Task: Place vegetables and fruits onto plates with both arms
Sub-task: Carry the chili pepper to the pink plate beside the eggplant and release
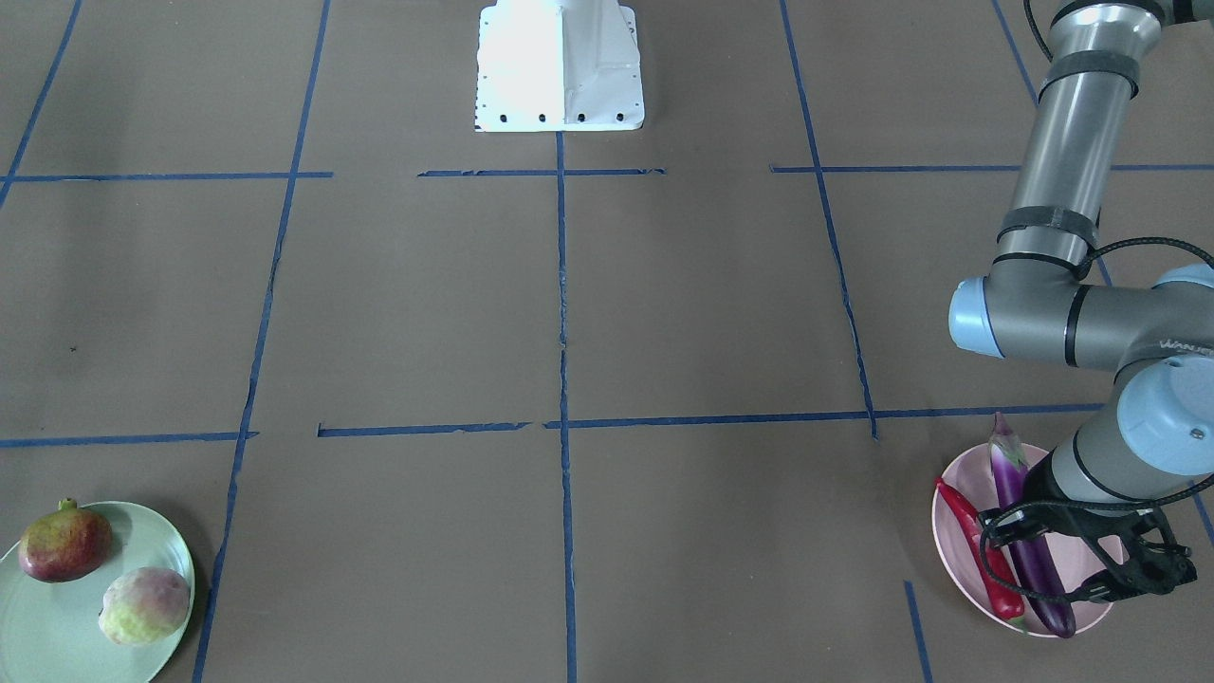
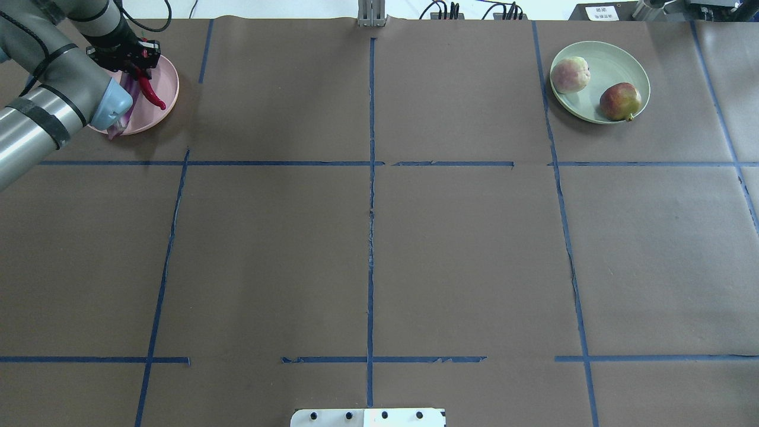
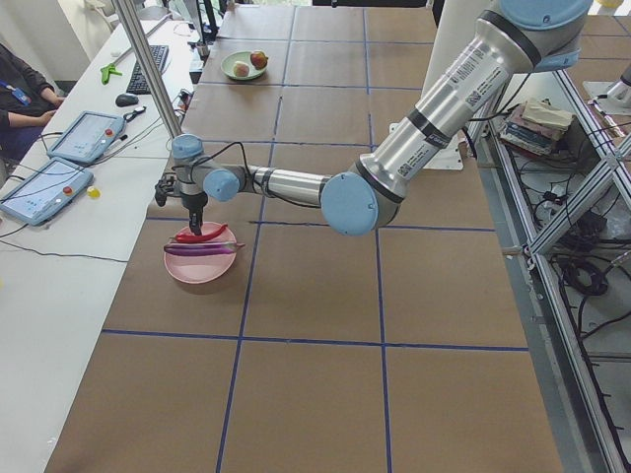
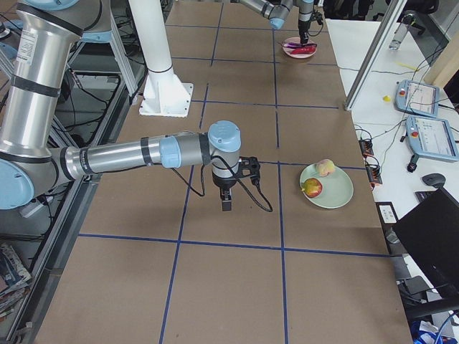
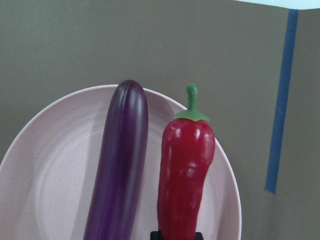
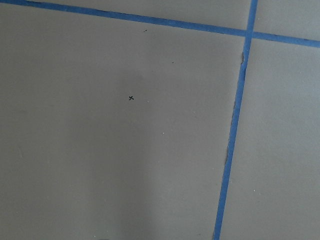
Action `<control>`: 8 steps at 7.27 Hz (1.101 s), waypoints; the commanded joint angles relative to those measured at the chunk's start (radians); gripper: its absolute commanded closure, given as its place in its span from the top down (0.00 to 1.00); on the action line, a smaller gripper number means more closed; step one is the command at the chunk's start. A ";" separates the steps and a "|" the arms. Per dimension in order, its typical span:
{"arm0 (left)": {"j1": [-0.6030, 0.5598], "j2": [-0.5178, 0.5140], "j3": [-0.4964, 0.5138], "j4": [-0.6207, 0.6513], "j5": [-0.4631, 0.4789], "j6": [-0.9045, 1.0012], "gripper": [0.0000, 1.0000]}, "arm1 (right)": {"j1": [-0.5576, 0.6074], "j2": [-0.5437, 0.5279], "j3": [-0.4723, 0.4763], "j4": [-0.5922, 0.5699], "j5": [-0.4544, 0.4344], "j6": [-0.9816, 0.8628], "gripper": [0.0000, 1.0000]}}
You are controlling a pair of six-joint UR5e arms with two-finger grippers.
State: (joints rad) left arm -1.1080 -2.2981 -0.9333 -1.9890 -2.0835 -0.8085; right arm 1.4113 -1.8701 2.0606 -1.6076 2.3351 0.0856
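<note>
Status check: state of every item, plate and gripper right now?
eggplant: lying on the pink plate.
chili pepper: between the left gripper's fingers, just above the pink plate.
pomegranate-like fruit: resting on the green plate.
pale green fruit: resting on the green plate.
pink plate: holds the eggplant.
green plate: holds both fruits.
left gripper: low over the pink plate, around the chili pepper; open or shut unclear.
right gripper: above bare table; open or shut unclear.
</note>
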 commanded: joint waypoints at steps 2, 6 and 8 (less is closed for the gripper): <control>-0.076 0.154 -0.220 0.012 -0.191 0.037 1.00 | -0.002 0.005 -0.010 0.000 0.001 0.002 1.00; -0.200 0.395 -0.705 0.498 -0.233 0.563 1.00 | 0.001 0.016 -0.020 0.000 0.009 0.002 1.00; -0.284 0.643 -0.893 0.584 -0.228 0.775 1.00 | 0.059 0.003 -0.019 -0.003 0.009 -0.021 1.00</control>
State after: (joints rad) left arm -1.3386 -1.8110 -1.7096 -1.4618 -2.3138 -0.1713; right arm 1.4320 -1.8606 2.0402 -1.6082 2.3433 0.0764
